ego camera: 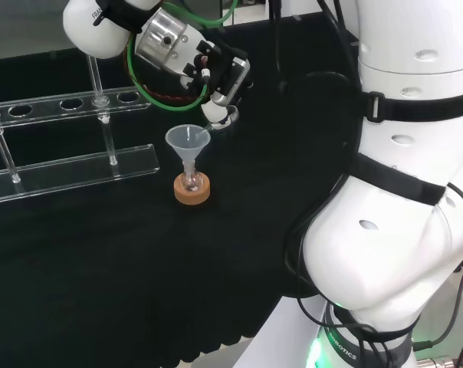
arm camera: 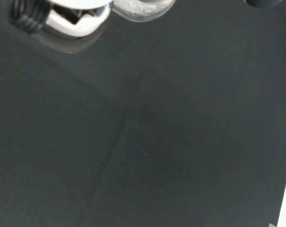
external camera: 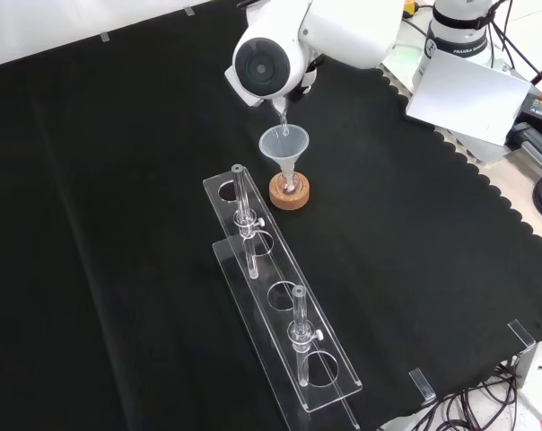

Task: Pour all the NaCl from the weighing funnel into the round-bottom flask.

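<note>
Black cloth (external camera: 118,224) covers my bench. Going left to right in the head view, I see a clear rack (ego camera: 70,165) at the left, then a small flask (ego camera: 191,182) on a cork ring (ego camera: 192,192) with a clear funnel (ego camera: 188,141) standing in its neck. Just above and right of that funnel's rim is the hand (ego camera: 224,77), its fingers curled on the weighing funnel (ego camera: 216,116), which is tilted with its spout down toward the clear funnel. From the front, the spout (external camera: 283,118) hangs just over the funnel's mouth, under the arm's white link (external camera: 271,63). My wrist camera shows white grains in the weighing funnel's clear bowl.
</note>
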{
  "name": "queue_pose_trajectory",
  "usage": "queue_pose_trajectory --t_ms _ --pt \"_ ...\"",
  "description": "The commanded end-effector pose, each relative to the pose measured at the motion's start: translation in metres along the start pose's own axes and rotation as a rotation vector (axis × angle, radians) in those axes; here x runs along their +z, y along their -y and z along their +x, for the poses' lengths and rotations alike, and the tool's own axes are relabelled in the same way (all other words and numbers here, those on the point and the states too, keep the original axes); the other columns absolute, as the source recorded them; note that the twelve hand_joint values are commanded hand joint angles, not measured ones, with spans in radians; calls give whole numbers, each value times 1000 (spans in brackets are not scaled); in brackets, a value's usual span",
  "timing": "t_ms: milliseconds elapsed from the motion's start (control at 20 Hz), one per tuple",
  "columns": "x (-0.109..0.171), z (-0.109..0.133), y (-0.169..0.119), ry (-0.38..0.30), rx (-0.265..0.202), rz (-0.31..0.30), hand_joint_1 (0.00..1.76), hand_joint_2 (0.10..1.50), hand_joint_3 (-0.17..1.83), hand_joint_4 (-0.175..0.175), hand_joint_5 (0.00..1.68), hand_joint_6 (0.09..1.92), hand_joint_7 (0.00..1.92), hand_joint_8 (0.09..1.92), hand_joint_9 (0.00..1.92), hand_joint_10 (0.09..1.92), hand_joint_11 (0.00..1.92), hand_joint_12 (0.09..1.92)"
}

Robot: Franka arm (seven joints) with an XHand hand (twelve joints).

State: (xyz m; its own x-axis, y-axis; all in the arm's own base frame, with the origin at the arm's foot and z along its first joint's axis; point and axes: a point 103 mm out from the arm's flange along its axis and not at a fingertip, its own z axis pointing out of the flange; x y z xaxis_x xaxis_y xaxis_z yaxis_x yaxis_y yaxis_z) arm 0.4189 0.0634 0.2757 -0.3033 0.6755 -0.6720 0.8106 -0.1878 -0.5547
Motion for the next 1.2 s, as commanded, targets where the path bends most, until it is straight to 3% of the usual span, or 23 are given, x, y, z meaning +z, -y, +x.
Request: queue_pose_trajectory --t_ms 50,1200 --pt "1 1 -1 -2 -2 19 1117 688 606 175 1270 660 1376 318 1625 87 1520 558" --pt "-8 7 4 49 35 34 1117 689 604 175 1271 658 1381 311 1627 87 1520 555"
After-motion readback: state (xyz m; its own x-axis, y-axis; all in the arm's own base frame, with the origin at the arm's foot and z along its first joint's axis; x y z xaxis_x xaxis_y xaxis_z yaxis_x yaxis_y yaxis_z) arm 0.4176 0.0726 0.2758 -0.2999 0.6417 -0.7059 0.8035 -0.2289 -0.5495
